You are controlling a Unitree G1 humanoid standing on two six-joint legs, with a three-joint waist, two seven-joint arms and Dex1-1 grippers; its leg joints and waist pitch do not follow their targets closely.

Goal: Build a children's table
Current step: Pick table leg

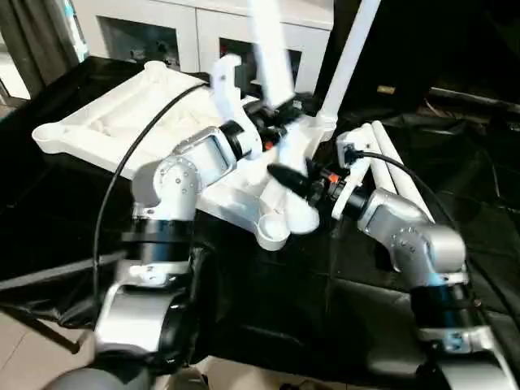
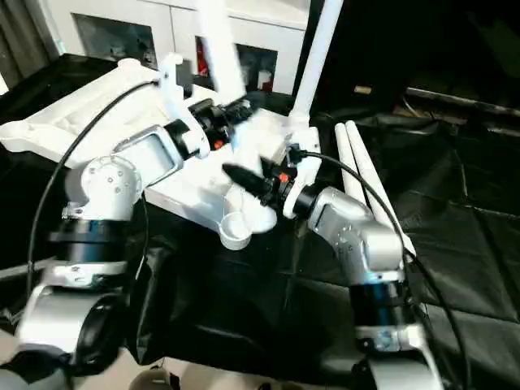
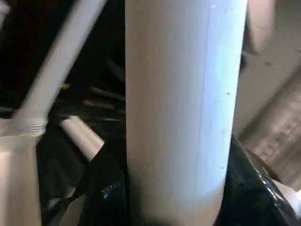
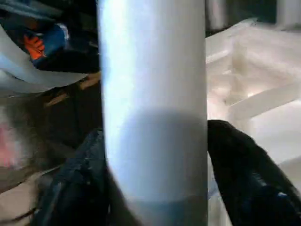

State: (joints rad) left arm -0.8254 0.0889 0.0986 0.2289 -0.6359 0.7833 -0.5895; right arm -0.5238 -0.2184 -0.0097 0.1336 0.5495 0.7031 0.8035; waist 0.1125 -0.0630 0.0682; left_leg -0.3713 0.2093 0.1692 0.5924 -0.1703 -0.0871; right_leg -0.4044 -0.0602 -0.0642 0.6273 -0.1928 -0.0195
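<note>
Underneath, black cloth [image 1: 341,309]; cabinet [image 1: 195,32] behind.

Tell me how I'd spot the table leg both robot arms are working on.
Find the white tabletop lying ribbed side up on the black cloth. Two legs rise near its corner closest to the grippers; two more lie flat on the cloth beside it. The held leg is the one nearer the robot, gripped by the left gripper.

Head views overlook tabletop [image 1: 122,122]; wrist views near leg [image 3: 183,108].
</note>
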